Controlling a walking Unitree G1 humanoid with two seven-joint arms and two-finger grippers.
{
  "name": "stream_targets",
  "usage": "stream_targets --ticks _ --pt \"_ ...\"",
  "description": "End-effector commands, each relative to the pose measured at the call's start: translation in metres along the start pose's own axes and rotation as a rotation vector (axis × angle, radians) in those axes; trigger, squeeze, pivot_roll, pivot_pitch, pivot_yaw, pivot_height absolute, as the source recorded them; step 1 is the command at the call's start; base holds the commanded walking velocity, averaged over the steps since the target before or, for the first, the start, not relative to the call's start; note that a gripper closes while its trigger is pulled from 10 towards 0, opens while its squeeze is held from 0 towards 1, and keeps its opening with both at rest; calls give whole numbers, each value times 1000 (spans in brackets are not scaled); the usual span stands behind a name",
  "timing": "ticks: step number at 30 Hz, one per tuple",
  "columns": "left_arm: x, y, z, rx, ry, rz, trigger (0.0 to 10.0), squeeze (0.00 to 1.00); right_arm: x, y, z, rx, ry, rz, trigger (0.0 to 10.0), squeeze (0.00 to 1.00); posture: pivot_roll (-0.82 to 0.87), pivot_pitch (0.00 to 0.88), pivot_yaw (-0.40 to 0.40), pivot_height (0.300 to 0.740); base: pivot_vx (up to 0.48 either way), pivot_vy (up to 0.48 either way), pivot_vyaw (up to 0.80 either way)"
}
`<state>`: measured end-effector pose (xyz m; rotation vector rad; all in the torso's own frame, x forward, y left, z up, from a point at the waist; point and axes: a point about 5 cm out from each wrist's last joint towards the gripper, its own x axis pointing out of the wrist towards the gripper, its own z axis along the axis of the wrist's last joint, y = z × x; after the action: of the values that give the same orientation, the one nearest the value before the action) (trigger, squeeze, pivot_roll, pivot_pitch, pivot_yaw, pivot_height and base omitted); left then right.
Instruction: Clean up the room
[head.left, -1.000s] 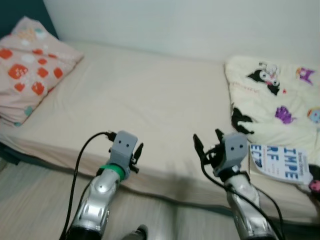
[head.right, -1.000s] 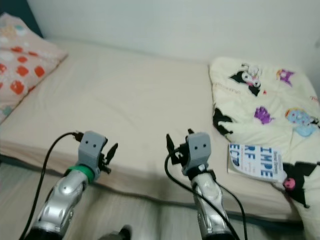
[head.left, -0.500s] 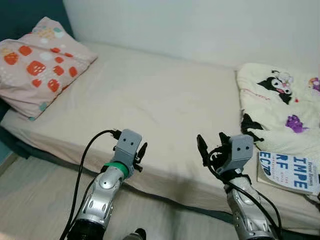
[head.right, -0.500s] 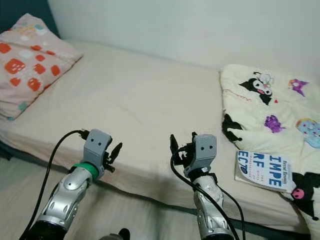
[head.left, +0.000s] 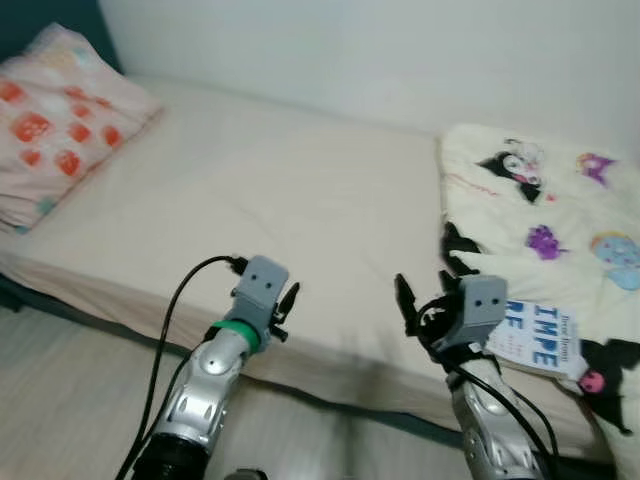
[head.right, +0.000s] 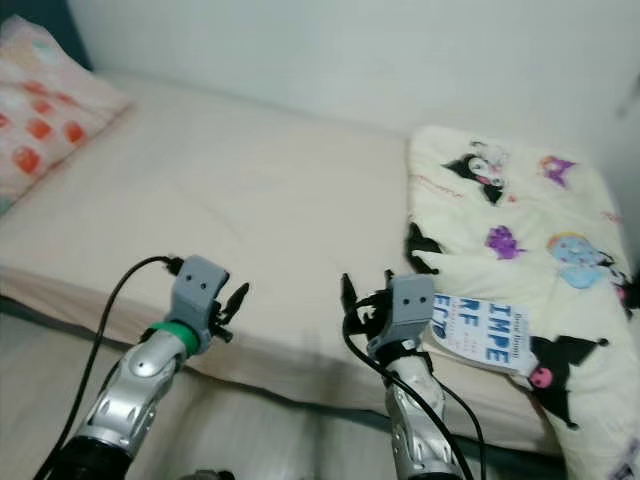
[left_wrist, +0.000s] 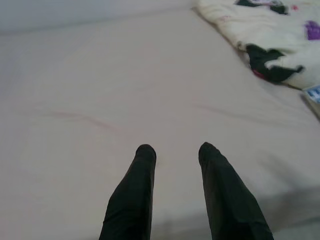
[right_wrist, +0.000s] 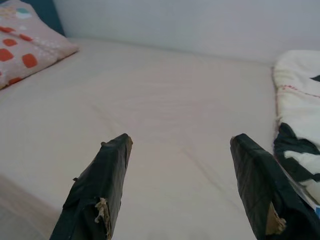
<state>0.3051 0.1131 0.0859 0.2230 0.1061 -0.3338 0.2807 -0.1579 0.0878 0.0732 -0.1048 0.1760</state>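
A white book with big blue letters lies near the front edge of the bed, on the rim of a cream blanket with cartoon characters bunched at the right. A pink pillow with red patches rests at the bed's far left. My left gripper hovers over the mattress's front edge, open, nothing between its fingers. My right gripper is held up just left of the book, wide open and empty, its fingers pointing across the bare sheet.
A white wall runs behind the bed. Pale wood floor lies in front of the mattress, under my arms. A dark blue headboard stands behind the pillow.
The whole picture has shifted left, so the camera turned right; the pillow sits nearer the left edge and more of the blanket shows. Both grippers hold the same pose.
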Motion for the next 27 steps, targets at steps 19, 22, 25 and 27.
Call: stream_targets --ticks 19,22,25,27 --pt "1 -7 -7 -10 22 -28 10000 0 -2 -7 -6 31 48 -45 10000 0 -11 22 20 740 0 -329 -236" --pt "2 -7 -8 -13 30 -30 10000 0 -2 -7 -7 28 52 -47 10000 0 -10 21 21 740 0 0 0" --pt "2 -8 -9 -17 41 -38 10000 0 -2 -7 -7 30 56 -50 10000 0 -11 20 22 740 0 0 0" --pt "2 -8 -9 -18 43 -39 10000 0 -1 -7 -8 30 58 -49 10000 0 -11 19 22 740 0 0 0"
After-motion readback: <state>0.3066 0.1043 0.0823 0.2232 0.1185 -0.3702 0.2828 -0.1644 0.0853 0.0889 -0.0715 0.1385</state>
